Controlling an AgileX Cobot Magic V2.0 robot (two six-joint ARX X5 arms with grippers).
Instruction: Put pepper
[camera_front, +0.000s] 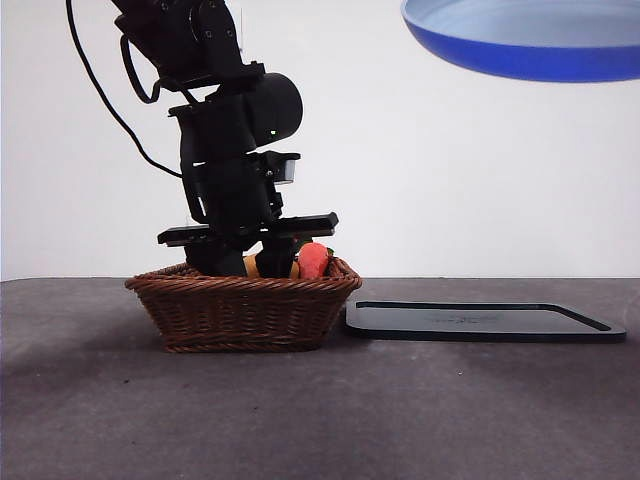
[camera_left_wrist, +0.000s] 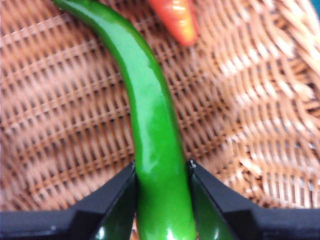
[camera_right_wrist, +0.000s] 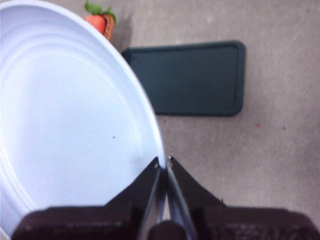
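left gripper (camera_left_wrist: 162, 167), jaws closed around the glossy pepper (camera_left_wrist: 150, 125) in the basket (camera_front: 240, 305), grips near one end; likely light, firm, slippery.

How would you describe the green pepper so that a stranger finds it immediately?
Look inside the brown woven wicker basket on the grey table. There the left gripper has its jaws on both sides of a long, slender, glossy green pepper. Its neighbour, a red-orange vegetable, is far shorter.

One pepper (camera_left_wrist: 152, 150), one basket (camera_front: 243, 308), one plate (camera_right_wrist: 70, 125), one tray (camera_front: 485, 322).
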